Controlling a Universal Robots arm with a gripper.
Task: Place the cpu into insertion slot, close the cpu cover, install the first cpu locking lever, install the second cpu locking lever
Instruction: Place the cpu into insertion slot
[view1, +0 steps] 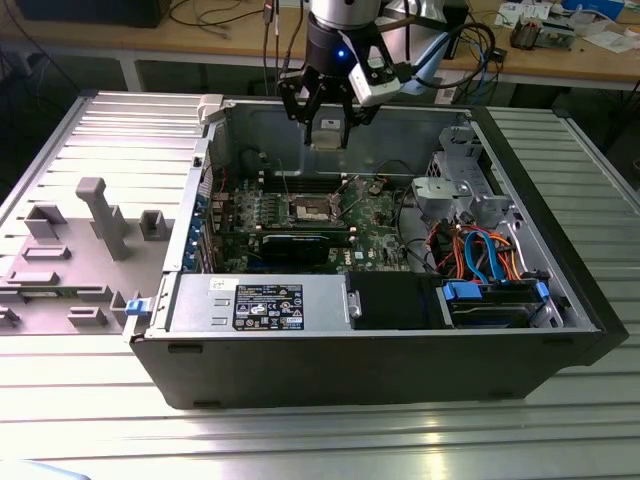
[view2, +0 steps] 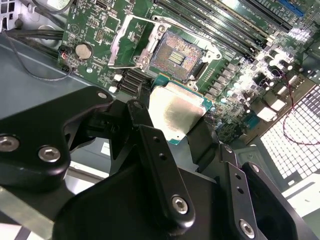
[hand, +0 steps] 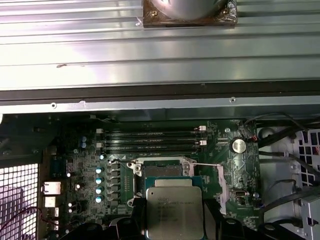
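My gripper hangs above the open computer case, over its board, shut on the cpu. The cpu is a flat square chip with a dull silver top, held by its edges between the dark fingers. On the green board below, the insertion slot lies bare with its dark pin field showing. The cpu cover, a thin silvery frame, is swung open to one side of the slot. In the first wrist view the cpu hovers just short of the slot.
A long black expansion card lies beside the socket, towards the grey power supply. Memory slots run along the socket's far side. A metal drive cage and orange and blue cables crowd the exterior view's right.
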